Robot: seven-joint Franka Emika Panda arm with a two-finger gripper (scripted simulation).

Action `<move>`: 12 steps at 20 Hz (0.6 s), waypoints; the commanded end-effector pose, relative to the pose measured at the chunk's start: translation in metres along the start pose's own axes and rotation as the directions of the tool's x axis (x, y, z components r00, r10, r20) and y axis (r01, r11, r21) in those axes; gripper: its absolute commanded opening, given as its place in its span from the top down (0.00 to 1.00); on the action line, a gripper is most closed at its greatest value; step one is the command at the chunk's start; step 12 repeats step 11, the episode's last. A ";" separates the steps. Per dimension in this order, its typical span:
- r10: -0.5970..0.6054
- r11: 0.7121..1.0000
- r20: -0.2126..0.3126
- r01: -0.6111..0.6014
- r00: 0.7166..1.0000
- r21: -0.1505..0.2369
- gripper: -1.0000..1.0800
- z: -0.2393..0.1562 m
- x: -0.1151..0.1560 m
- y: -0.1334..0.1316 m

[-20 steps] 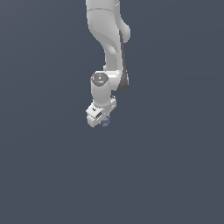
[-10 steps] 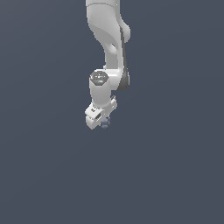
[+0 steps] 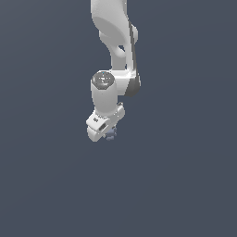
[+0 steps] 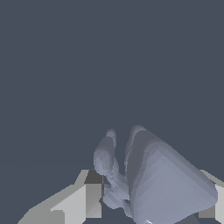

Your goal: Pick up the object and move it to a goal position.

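At centre, exterior view: arm comes down from 12 o'clock; gripper sits just below the middle, over a plain dark floor.
Object, exterior view: object is a small pale blue-grey lump peeping out at the gripper's 5 o'clock edge, touching or just under the white fingers; whether it rests on the floor cannot be told.
Fingers, exterior view: too small and hidden to read.
Object, wrist view: object fills the space between the two fingers, a broad faceted lobe with a thinner knobbly lobe at its 9 o'clock.
Fingers, wrist view: one stands close on each side of the lump, so they look closed around it; firm contact cannot be confirmed.
Handling: likely light and stiff; the uneven outline could let it twist or slip, so the broad lobe seems the safer hold.
Containers: none seen.
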State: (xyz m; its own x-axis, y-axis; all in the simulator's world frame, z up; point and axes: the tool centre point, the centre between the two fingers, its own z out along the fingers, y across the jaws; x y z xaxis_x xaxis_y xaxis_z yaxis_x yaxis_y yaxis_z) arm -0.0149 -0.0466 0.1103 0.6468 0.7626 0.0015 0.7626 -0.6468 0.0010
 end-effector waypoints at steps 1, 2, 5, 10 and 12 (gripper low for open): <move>0.000 1.000 0.001 0.000 1.000 0.001 1.00 -0.008 0.007 0.008; 0.000 1.000 0.001 0.000 1.000 0.001 1.00 -0.011 0.009 0.010; 0.000 1.000 0.001 0.000 1.000 0.001 1.00 -0.017 0.014 0.016; 0.000 1.000 0.001 0.000 1.000 0.001 1.00 -0.021 0.018 0.020; 0.000 1.000 0.001 0.000 1.000 0.001 1.00 -0.021 0.018 0.020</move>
